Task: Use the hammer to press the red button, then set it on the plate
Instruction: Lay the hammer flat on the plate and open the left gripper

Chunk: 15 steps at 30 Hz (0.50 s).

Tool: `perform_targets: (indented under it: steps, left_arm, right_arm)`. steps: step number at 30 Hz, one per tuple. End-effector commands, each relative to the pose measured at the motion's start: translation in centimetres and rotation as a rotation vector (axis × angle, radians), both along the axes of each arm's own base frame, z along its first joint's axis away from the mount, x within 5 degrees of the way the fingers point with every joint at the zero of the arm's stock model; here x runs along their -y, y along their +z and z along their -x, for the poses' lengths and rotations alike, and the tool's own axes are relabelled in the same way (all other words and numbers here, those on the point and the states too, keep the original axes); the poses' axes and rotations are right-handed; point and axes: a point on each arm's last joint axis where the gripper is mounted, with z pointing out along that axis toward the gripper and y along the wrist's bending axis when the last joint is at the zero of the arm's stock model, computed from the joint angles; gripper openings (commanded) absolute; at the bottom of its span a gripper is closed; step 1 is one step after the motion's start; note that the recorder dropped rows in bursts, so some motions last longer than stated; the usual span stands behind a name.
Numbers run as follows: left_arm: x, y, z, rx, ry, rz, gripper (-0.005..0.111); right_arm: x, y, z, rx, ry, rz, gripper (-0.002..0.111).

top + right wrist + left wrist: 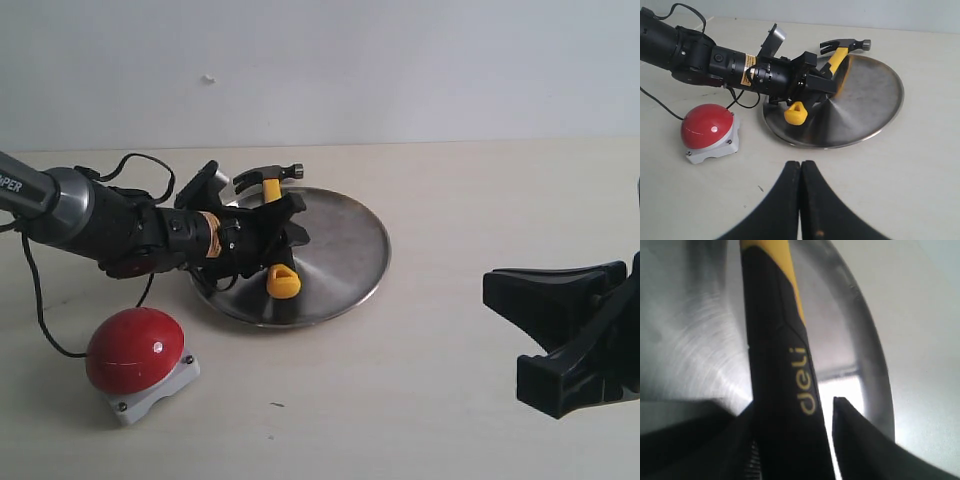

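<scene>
**Hammer over the plate, left jaws loose around the handle**

The hammer (283, 282) lies across the left part of the plate (345, 255). Its steel head is at the far rim and its yellow handle end points to the near side. The left gripper (287, 224) stands around the black part of the handle. In the left wrist view a bright gap shows between the handle and one finger (850, 430), so the jaws are parted and do not clamp it. Whether the hammer rests fully on the metal, I cannot tell. The right gripper (800, 167) is closed, holds nothing, and is well apart on the right.

I judge the hammer to be stiff and head-heavy. Taken at the handle end it will tip toward the head, so a hold nearer the head is steadier. The rubber grip gives friction, but the polished plate is slippery and the hammer may slide on it.

The red button (135, 348) sits near the plate, below the left arm, with a black cable (40, 310) beside it. A low withdrawal could touch them.
</scene>
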Motion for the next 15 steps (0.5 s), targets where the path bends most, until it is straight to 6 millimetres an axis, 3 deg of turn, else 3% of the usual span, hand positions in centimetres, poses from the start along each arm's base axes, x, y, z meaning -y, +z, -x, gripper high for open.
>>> perform_targets:
  steps: [1, 6, 15]
  left_arm:
    - [0.4, 0.3, 0.1, 0.001, -0.029, 0.015, 0.048]
    - [0.8, 0.8, 0.4, -0.003, -0.071, 0.072, 0.049]
    - [1.1, 3.6, 1.3, -0.014, -0.197, 0.083, 0.049]
  right_arm:
    - [0.0, 0.0, 0.1, 0.011, 0.004, -0.008, 0.0]
    - [0.0, 0.0, 0.1, 0.011, 0.004, -0.008, 0.0]
    - [0.0, 0.0, 0.1, 0.011, 0.004, -0.008, 0.0]
